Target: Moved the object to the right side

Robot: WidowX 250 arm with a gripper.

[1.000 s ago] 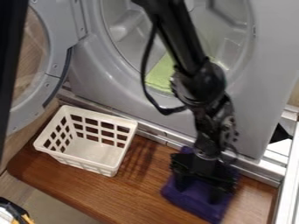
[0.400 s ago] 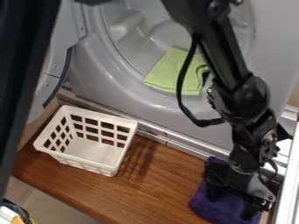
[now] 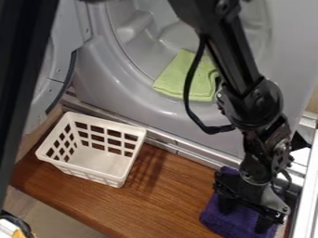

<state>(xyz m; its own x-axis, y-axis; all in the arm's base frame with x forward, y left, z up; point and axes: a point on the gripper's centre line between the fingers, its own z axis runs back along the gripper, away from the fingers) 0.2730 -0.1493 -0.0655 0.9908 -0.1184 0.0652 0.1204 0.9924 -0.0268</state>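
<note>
Glossy wood board [image 3: 149, 200], smooth plastic basket [image 3: 102, 162], rough purple cloth [image 3: 218, 222], matt green cloth [image 3: 179, 80], shiny metal rail [image 3: 197, 158]

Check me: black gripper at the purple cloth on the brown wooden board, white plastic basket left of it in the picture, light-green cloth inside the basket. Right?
Wrong on the light-green cloth: the camera view shows it at the round grey machine opening, not inside the basket. Rest stands: gripper at the purple cloth, basket left of it.
</note>
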